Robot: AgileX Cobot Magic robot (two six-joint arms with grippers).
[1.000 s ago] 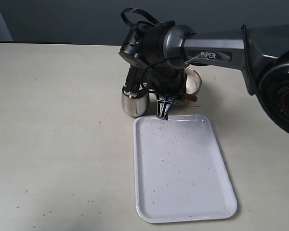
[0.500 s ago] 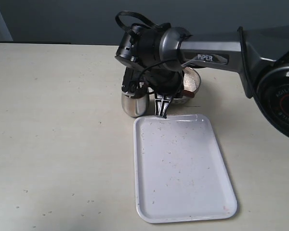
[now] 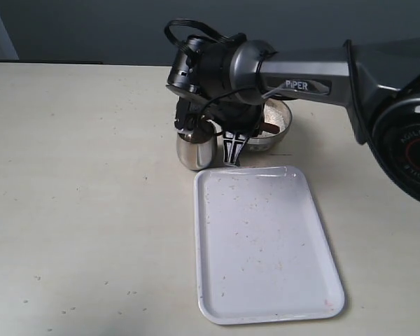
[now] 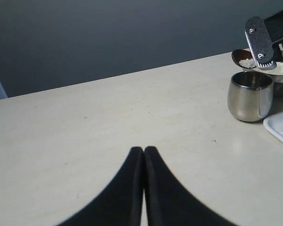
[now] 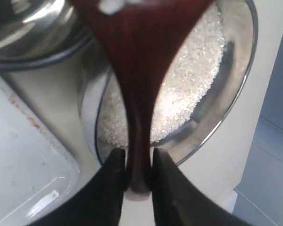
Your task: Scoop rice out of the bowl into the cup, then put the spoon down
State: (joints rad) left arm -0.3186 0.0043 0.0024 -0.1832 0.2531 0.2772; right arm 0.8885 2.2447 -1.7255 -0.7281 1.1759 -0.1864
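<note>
My right gripper (image 5: 137, 157) is shut on the handle of the dark wooden spoon (image 5: 139, 94). In the left wrist view the spoon's bowl (image 4: 243, 59) holds a few white grains and hovers just above the rim of the steel cup (image 4: 250, 96). The cup (image 3: 196, 150) stands left of the bowl (image 3: 276, 133), which holds a heap of rice (image 3: 278, 115). The right wrist view looks down past the spoon at the rice (image 5: 188, 94) in the bowl (image 5: 236, 108). My left gripper (image 4: 144, 149) is shut and empty, high over bare table, far from the cup.
A white tray (image 3: 266, 245) speckled with stray grains lies just in front of the cup and bowl, its corner (image 4: 280, 125) next to the cup. The right arm (image 3: 301, 77) reaches across the back of the table. Loose grains dot the tabletop.
The right gripper has shifted left and back with the spoon, bringing the spoon's bowl over the cup and uncovering more of the rice bowl. The left gripper looks the same.
</note>
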